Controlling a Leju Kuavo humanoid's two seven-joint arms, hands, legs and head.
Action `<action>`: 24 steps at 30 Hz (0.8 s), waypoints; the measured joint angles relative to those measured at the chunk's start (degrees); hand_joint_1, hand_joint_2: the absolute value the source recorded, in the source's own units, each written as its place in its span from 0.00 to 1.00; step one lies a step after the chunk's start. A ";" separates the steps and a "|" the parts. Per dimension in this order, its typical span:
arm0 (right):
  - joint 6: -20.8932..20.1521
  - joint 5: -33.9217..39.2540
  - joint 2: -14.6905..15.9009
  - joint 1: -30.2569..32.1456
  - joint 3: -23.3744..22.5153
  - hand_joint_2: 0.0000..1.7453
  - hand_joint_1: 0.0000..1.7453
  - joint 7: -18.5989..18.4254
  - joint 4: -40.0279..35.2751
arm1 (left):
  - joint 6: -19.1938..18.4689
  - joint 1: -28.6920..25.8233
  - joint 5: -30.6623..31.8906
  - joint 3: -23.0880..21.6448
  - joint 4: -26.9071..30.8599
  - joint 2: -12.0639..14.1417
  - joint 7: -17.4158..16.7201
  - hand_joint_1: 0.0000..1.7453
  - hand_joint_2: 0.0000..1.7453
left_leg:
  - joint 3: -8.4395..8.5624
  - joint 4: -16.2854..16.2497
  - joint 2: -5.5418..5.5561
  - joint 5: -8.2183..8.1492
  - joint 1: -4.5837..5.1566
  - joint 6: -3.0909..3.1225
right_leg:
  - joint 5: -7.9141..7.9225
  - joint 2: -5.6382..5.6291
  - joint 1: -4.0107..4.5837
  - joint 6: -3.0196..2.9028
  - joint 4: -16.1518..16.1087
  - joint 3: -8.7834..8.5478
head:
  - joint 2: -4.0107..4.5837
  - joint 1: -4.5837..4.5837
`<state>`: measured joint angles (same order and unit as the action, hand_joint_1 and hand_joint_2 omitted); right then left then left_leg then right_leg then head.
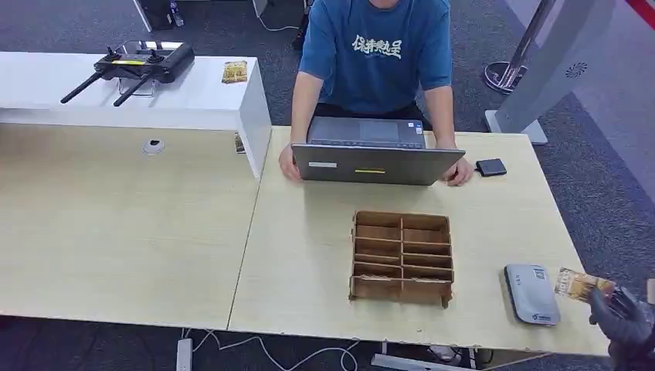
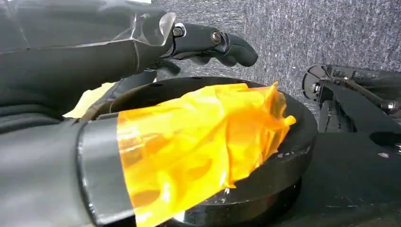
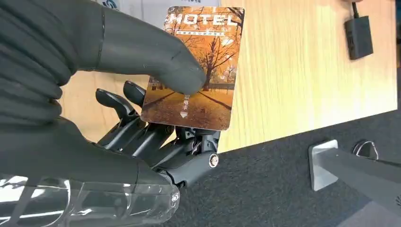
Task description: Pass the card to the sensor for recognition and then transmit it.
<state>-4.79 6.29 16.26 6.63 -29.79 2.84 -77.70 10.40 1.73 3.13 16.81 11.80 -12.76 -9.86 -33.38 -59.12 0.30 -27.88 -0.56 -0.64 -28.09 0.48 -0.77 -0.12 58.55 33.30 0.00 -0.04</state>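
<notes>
My right hand pinches the card beside the sensor; my left hand hangs open, holding nothing.

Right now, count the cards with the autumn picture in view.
2: one card pinched in the right hand beside the grey sensor; another lies on the white counter. More may be hidden.

Rectangular plastic card: orange-brown autumn tree scene, white "MOTEL" lettering, pinched by the dark grey right hand. Flat grey card sensor with a darker rim, just beside the card; brown compartmented cardboard tray farther from it, on the pale wood-grain table. Beyond the tray: grey laptop with a yellow sticker, blue T-shirt with white characters, small black device.
</notes>
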 joint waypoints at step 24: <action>0.57 -0.83 -0.11 -2.24 0.79 1.00 1.00 0.09 3.67 | 0.00 0.01 0.17 0.00 -0.02 0.00 -0.15 0.00 0.00 | -0.01 0.00 0.01 0.00 0.00 0.00 | 0.00 0.01 0.00 0.00 0.00 0.00 | 0.00 0.00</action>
<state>-4.22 5.46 16.15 4.39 -29.00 2.93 -74.03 10.40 1.73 3.30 16.81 11.78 -12.76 -10.01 -33.38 -59.12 0.30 -27.88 -0.56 -0.64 -28.09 0.49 -0.77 -0.12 58.55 33.29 0.00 -0.04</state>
